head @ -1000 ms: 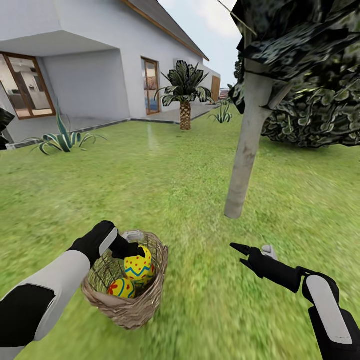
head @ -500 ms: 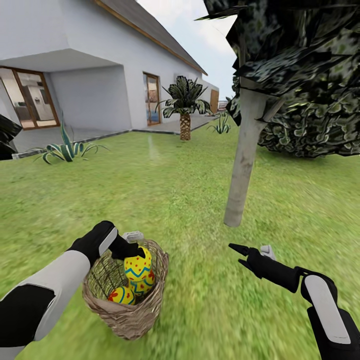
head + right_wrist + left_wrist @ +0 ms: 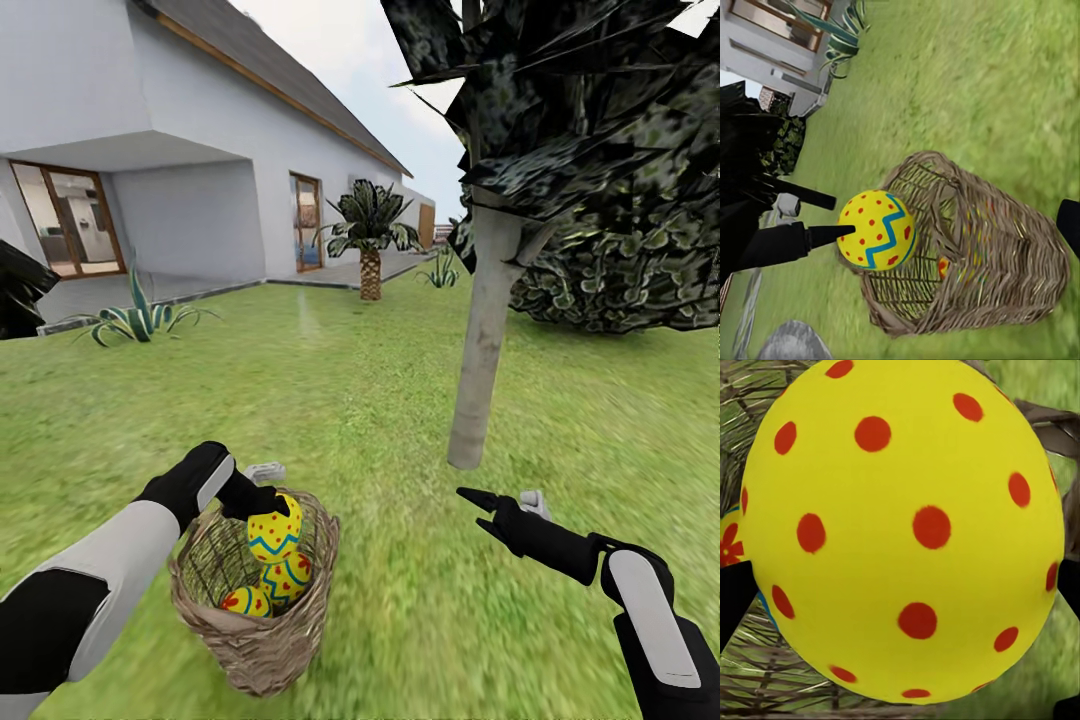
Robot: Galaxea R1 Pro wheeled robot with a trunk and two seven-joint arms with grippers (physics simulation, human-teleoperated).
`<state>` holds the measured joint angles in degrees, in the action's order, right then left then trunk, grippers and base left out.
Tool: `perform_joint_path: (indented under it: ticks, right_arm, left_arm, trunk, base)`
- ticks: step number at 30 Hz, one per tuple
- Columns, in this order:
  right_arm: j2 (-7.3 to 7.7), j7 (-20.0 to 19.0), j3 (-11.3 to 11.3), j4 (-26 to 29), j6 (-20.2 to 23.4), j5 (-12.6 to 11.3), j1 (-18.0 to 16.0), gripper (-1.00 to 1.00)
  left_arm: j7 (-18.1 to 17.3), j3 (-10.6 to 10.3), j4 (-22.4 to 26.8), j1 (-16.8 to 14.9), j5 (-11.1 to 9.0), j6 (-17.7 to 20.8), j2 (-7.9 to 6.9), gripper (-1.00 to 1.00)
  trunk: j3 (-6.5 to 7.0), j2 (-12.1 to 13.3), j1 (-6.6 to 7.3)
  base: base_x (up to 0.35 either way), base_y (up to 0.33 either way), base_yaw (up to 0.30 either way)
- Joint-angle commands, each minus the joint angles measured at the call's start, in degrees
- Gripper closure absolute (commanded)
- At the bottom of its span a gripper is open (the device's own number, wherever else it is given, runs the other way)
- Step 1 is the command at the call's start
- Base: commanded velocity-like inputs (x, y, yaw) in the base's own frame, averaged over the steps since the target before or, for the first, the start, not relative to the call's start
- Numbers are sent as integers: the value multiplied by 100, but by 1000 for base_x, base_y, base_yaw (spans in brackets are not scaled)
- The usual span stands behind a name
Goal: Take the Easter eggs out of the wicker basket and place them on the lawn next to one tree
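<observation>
Clenched on one Easter egg (image 3: 273, 532) above the wicker basket (image 3: 262, 640) at lower left, the left gripper (image 3: 262, 500) is lifting it straight up, while the right gripper (image 3: 478, 502) hovers spread, nearer the tree trunk at centre.

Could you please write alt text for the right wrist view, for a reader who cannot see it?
A black end effector grips a yellow egg with a blue zigzag and red dots at the rim of a wicker basket on the lawn. A white house and a spiky plant stand beyond.
</observation>
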<state>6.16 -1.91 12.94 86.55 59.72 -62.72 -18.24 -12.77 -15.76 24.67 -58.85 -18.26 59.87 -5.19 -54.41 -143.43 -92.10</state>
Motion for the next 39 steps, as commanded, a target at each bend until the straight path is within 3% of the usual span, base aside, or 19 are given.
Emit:
perform_joint_path:
  ticks: [1, 10, 16, 25, 32, 39]
  right_arm:
    - [-1, -20, 7, 2, 28, 23, -4, -100]
    - [-1, -20, -15, -85, 28, 23, -11, -100]
    - [-1, -20, -19, -102, 28, 23, -13, -100]
    - [-1, -20, -20, -103, 28, 23, -13, -100]
    - [-1, -20, -20, -103, 28, 23, -13, -100]
    - [-1, -20, -20, -103, 28, 23, -13, -100]
  left_arm:
    - [3, -43, 5, -3, -30, 13, -8, 100]
    - [37, -41, 22, -3, -28, 13, -16, 100]
    - [76, -41, 390, -3, -12, 13, -57, 100]
    - [79, -41, 505, -3, -17, 13, -80, 100]
    - [75, -33, 1363, 30, -17, 13, -227, 100]
    - [73, -20, 2082, 53, -32, 13, -253, 100]
  trunk:
    - [17, -1, 4]
    - [216, 11, 28]
    - [349, 21, 44]
    - [511, 382, 242]
    - [636, 663, 395]
    - [762, 944, 549]
  base:
    - [-62, 21, 0]
    - [-12, 4, 0]
    - [0, 0, 0]
    - [0, 0, 0]
    - [0, 0, 0]
    - [0, 0, 0]
